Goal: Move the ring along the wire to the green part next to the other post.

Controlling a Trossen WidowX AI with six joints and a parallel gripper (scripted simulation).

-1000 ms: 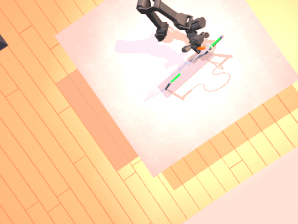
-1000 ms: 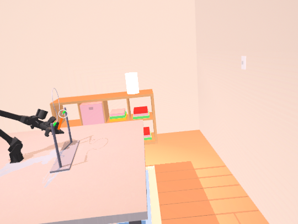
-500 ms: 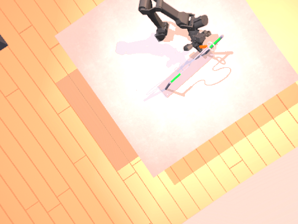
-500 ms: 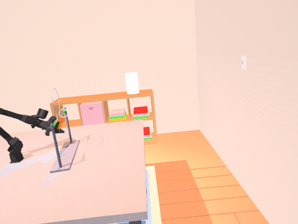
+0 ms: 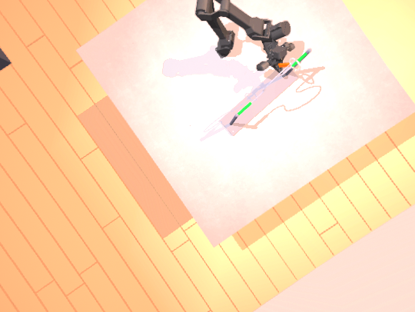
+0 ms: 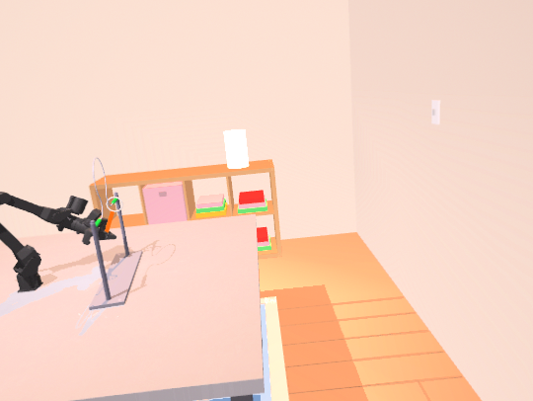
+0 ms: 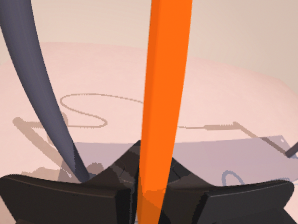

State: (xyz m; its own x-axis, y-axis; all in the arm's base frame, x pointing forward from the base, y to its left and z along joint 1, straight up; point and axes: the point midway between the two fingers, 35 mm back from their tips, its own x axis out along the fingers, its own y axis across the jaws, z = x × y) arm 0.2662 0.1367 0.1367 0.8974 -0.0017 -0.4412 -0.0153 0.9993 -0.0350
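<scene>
The ring (image 6: 107, 203) is around the inner end of the far green part (image 5: 303, 57) (image 6: 114, 200), near the far post (image 6: 122, 229). Whether it touches the wire is too small to tell. Its orange handle (image 5: 283, 65) (image 6: 110, 221) (image 7: 167, 90) slopes down from the ring. My gripper (image 6: 110, 235) (image 7: 145, 145) is shut on the handle's lower part, below the ring. The other green part (image 5: 244, 108) (image 6: 99, 222) is beside the near post (image 5: 234, 120) (image 6: 101, 262). The thin grey wire (image 6: 105, 178) arches high between the green parts.
Both posts stand on a flat base plate (image 5: 233, 131) (image 6: 123, 294) on the table (image 5: 173, 127) (image 6: 197, 306). One post (image 7: 37, 87) rises close to the left of my fingers in the wrist view. A shelf (image 6: 272, 198) stands beyond the table.
</scene>
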